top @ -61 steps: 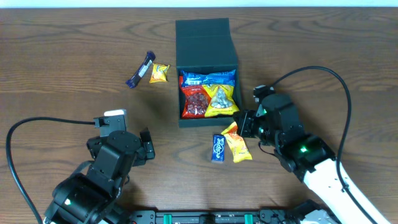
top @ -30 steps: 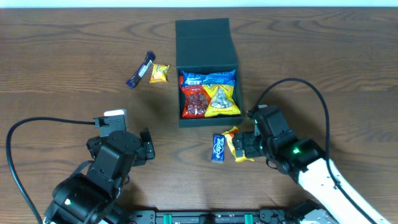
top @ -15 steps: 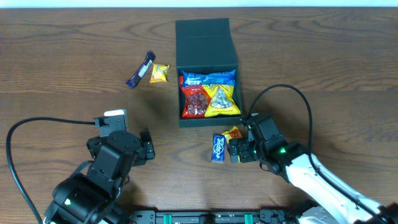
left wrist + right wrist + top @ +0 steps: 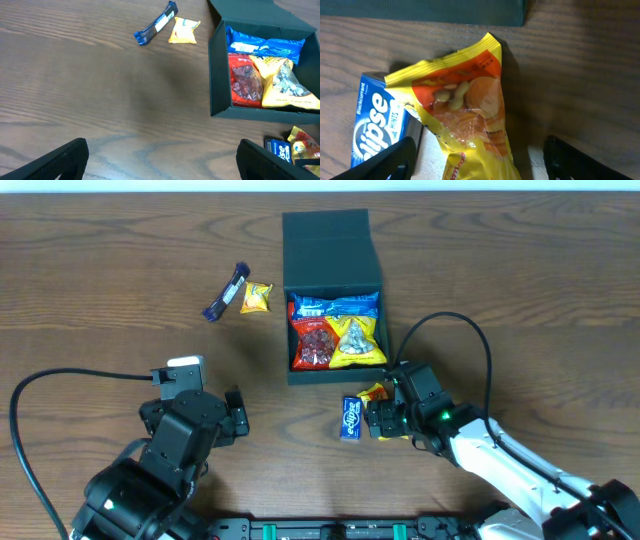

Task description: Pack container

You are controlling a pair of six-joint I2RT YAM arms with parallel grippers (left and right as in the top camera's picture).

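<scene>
Looking from overhead first: the container [image 4: 330,248] sits at the far middle of the table [image 4: 100,260], lid flap thrown back, already holding a blue packet [image 4: 335,307], a red packet [image 4: 312,343] and a yellow packet [image 4: 355,340]. The right gripper [image 4: 385,420] is down low just in front of the container's near wall, right over an orange-yellow snack packet [image 4: 376,392], with a blue mints box [image 4: 350,418] touching that packet on its left. The left gripper [image 4: 235,412] hangs back at the near left, well apart from everything. A blue bar [image 4: 226,292] and a small yellow packet [image 4: 256,297] lie together left of the container. Left wrist view: its fingers sit wide apart at the bottom corners with nothing between them, and the container is up and to the right. Right wrist view: the jaws are spread on either side of the orange-yellow snack packet, not pinching it yet; the mints box is tucked against its left edge. So I'd call this the grab step for the next snack. Next move looks like closing on the packet alone without catching the mints box, then lifting it over the near wall into the container.
</scene>
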